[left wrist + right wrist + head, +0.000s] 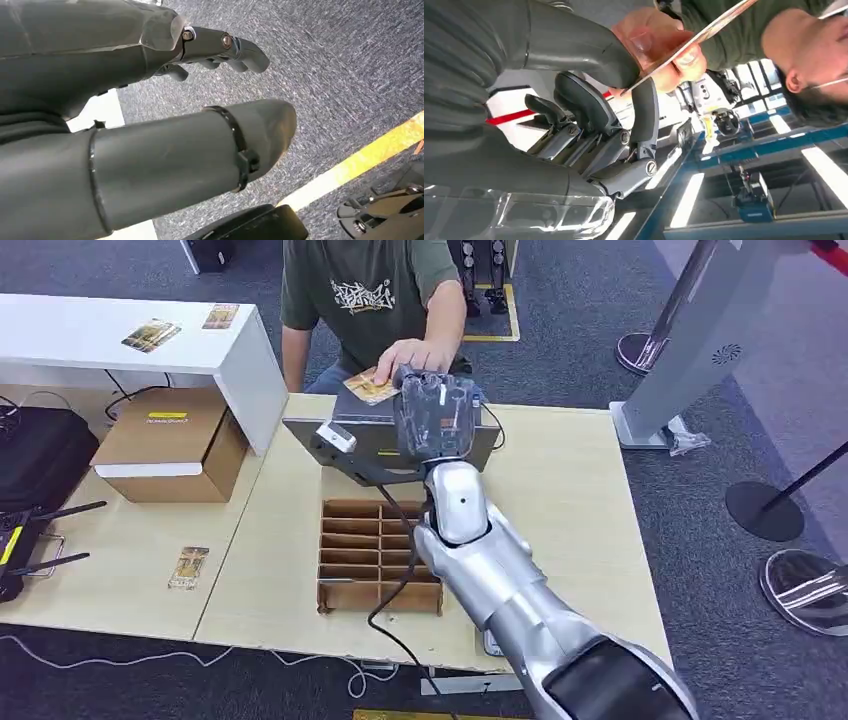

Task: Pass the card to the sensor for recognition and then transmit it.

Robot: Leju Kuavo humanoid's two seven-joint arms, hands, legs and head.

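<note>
Silver and stretched up the middle of the head view, my right arm ends in my right hand above the sensor, pinching the gold card that a person's hand also grasps. Left wrist view: my left hand hangs over carpet, fingers loosely apart, holding nothing. Right wrist view: thumb and finger clamp the card's edge.

Dark grey carpet with a yellow floor line surrounds the pale wooden surface; a white bench stands at left.
</note>
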